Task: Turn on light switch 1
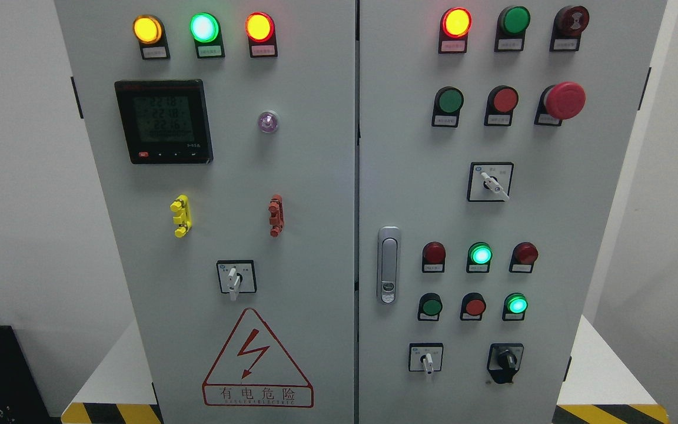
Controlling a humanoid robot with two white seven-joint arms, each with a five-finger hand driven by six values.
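A grey two-door electrical cabinet [315, 194] fills the head view. Its right door carries rows of buttons and lamps: a lit red lamp [456, 22] at the top, a green button [450, 100], a red button [504, 99], and a red mushroom stop button [564, 100]. Lower down a lit green lamp [480, 254] sits between two dark red lamps, with a green button [431, 307], a red button [475, 307] and a lit green button [516, 304] below. I cannot tell which control is light switch 1. Neither robot hand is in view.
White rotary selectors sit on the right door [494, 185], low on it [428, 361], and on the left door [233, 281]; a black knob [505, 359] is at the lower right. A door handle [388, 265], a digital meter [163, 121] and a warning triangle [255, 360] also show.
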